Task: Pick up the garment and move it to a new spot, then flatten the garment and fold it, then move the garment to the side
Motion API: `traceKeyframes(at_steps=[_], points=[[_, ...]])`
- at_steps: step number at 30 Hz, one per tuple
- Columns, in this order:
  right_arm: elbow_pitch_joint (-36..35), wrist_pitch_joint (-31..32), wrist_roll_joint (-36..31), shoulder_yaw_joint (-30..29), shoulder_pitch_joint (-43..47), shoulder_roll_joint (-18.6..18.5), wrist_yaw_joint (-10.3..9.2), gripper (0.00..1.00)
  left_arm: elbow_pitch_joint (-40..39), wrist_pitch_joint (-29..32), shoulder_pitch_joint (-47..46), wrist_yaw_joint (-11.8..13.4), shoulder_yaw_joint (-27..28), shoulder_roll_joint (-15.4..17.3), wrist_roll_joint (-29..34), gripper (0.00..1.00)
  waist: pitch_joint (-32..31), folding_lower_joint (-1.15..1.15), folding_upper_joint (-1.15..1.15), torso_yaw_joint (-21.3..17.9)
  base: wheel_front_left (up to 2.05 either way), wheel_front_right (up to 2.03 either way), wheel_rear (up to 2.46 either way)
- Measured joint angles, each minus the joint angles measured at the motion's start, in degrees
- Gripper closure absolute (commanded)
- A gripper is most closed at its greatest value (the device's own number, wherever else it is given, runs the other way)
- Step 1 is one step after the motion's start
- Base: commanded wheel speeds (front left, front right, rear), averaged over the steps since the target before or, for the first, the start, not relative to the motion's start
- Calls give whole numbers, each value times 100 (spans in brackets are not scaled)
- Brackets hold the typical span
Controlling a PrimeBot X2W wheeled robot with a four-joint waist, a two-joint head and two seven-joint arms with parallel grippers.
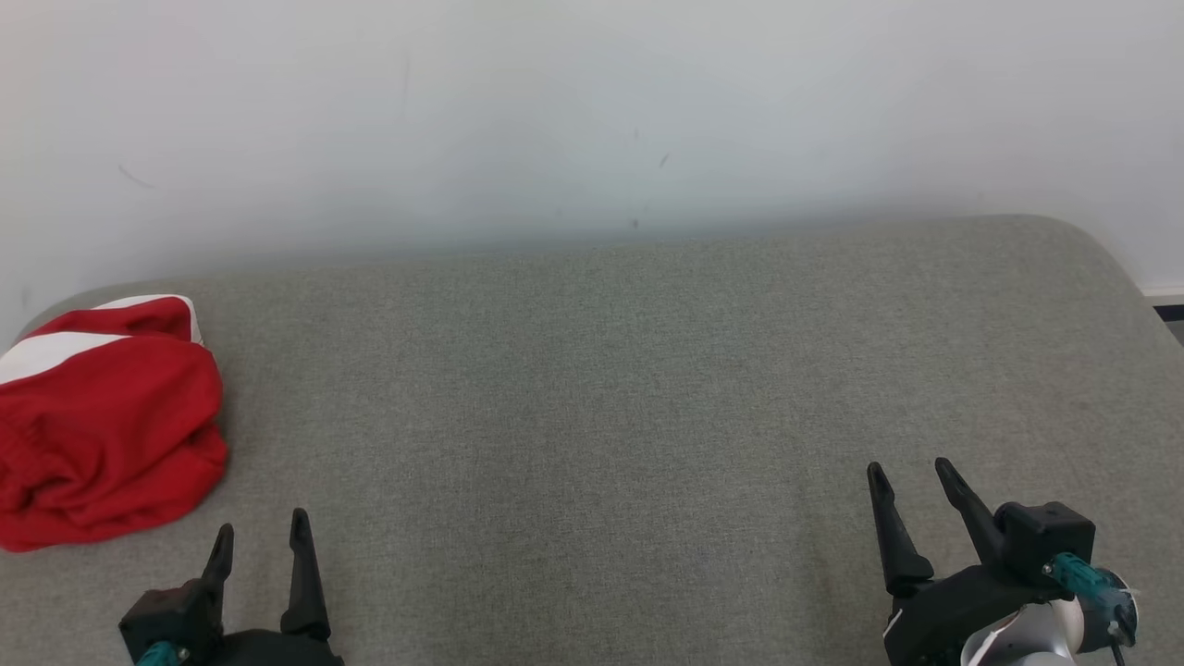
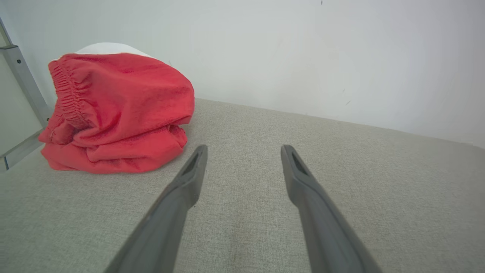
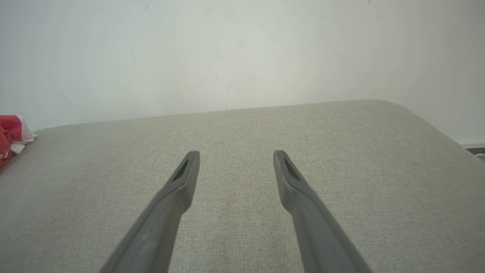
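the garment (image 1: 106,425), red with white bands, lay in a crumpled heap at the far left of the grey cushion (image 1: 592,370), close to its left edge and near the pale wall (image 1: 592,111) behind. from the left wrist it showed as a bunched mound (image 2: 117,113) with an elastic waistband turned to the left side and a bit of white peeking over the top, and a grey metal frame (image 2: 22,76) stood just beside it at the cushion's edge. the left gripper (image 1: 262,523) hung low at the near left, its two dark fingers spread wide apart with nothing between them, pointing toward the wall; the garment sat ahead and to the left of it, near but not touching. the right gripper (image 1: 906,465) was well apart from the garment, over at the near right of the cushion, its fingers likewise spread wide and holding nothing, tilted a little to the left. from the right wrist only a small edge of the red and white cloth (image 3: 9,136) showed at the far left, with bare grey fabric under and between the fingers. the cushion's far right corner curved away near the wall.
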Motion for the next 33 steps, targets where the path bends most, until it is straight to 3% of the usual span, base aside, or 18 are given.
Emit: traceKeyframes(at_steps=[6, 33], points=[[-41, -25, -342, -3, 9, -15, -62, 0, -92, 16, 115, 53, 9, -1, 502, 0, -8, 0, 0, -21, 0, 0, 0], [-66, 87, -365, -404, 199, 109, -63, 0, -332, 227, 211, 53, 165, -37, 671, 0, 18, 0, 0, 72, 0, 0, 0]])
